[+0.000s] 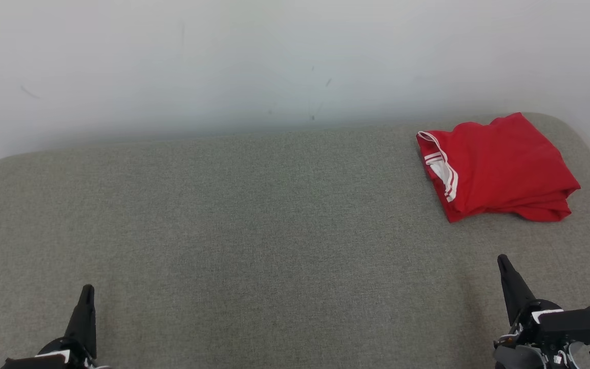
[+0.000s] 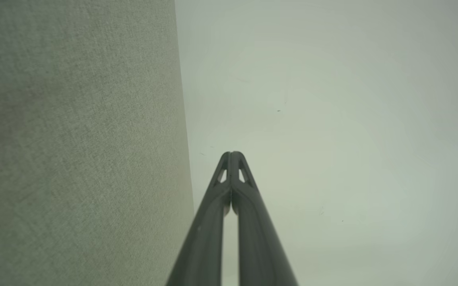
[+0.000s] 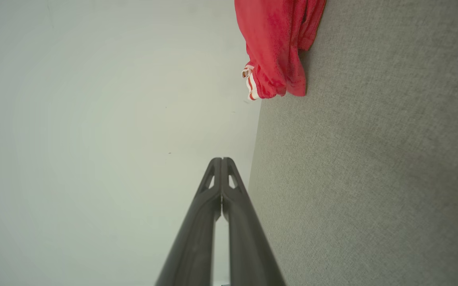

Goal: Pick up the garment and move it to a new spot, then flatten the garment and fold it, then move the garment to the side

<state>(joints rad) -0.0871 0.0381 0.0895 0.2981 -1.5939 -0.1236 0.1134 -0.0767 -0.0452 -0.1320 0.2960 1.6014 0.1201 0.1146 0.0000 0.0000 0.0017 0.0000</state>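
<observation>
Garment [image 1: 500, 166], red with white striped trim [image 1: 443, 169], is lying as a compact, roughly squared bundle at the far right corner of the grey fabric-covered worktop [image 1: 254, 215], close to the pale wall [image 1: 274, 61]. Its layers are sitting stacked one upon another, with a slightly ragged lower edge. The right wrist view is showing the same bundle [image 3: 276, 43] ahead of and well apart from that arm's fingers.

Left gripper [image 1: 86, 297] is hovering at the near left of the worktop with its fingers pressed together and holding nothing; the left wrist view is confirming the two fingers meeting at the tips [image 2: 232, 155]. Right gripper [image 1: 504, 264] is resting at the near right, likewise closed and empty, its fingers pointing toward the wall and meeting at the tips in its own wrist view [image 3: 221, 161]. Neither gripper is touching the cloth.

Judged from this layout, the garment is looking already folded and set to the side, so the closing step appears to be done and both arms are sitting in a rest pose. Should the bundle instead be awaiting its first pick-up, the next move is calling for the right gripper, the nearer one, to part its fingers, reach forward over the bundle and pinch an upper layer near an edge, taking care that the stacked layers are not sliding apart on lifting.
</observation>
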